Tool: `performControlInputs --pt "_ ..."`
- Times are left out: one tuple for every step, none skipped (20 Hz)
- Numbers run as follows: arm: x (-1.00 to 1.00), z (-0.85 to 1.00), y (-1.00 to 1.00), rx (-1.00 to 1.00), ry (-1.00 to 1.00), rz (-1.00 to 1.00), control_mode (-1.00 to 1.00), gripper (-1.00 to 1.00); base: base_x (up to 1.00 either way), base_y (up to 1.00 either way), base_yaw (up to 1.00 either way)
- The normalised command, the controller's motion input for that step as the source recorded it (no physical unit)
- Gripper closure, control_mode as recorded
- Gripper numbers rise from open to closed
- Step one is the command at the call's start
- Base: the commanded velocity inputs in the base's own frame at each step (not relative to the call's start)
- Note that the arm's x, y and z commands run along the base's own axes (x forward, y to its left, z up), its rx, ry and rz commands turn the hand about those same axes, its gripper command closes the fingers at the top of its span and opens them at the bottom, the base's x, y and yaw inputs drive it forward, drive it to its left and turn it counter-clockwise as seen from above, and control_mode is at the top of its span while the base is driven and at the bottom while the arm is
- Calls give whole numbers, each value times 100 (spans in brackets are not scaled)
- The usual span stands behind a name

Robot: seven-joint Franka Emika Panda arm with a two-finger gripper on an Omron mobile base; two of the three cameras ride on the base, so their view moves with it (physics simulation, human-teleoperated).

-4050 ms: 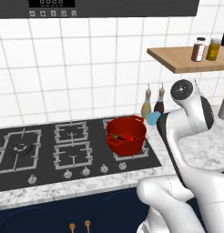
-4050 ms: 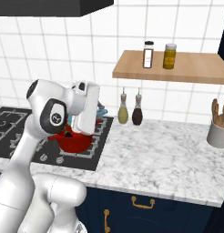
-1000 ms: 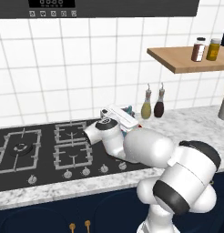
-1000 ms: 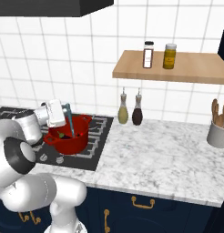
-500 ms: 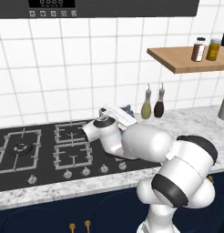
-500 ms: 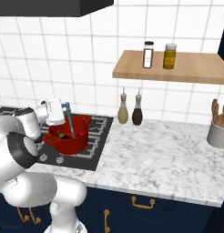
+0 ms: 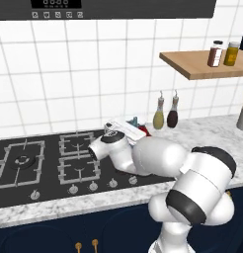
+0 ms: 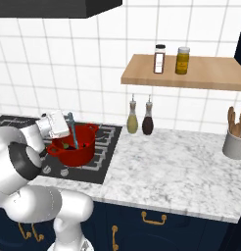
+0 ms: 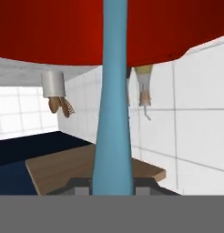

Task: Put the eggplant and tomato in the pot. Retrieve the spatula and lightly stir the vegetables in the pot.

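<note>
- Since a second ago, we see the hand shift only slightly over the hob; four seconds back it was up near the oil bottles (image 8: 140,117), so retrieval looks done and stirring is in hand.
- Arm folds low across the hob (image 7: 24,160), wrist at the pot.
- Gripper (image 8: 68,128) is clamped on the spatula (image 8: 71,127), its handle (image 9: 114,113) running down into the pot (image 8: 76,146).
- Pot sits on the right burner, vegetables dimly inside.
- Counter (image 8: 181,171) lies right.
</note>
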Motion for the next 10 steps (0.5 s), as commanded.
performControlInputs --pt "-24 59 -4 2 12 39 -100 100 0 0 0" --pt "-15 71 0 1 15 36 -100 100 0 0 0" --pt "-15 80 0 1 14 32 -100 100 0 0 0" --pt "0 68 -6 0 8 26 -100 100 0 0 0" --pt "0 63 -16 0 1 23 -100 100 0 0 0" --pt "0 44 -34 -5 0 22 -100 100 0 0 0" --pt "6 19 -44 -11 -3 25 -100 100 0 0 0" --pt "22 0 -46 -11 -3 26 -100 100 0 0 0" --pt "47 0 -38 -11 0 24 -100 100 0 0 0" --pt "50 -11 -31 -10 0 25 -100 100 0 0 0"
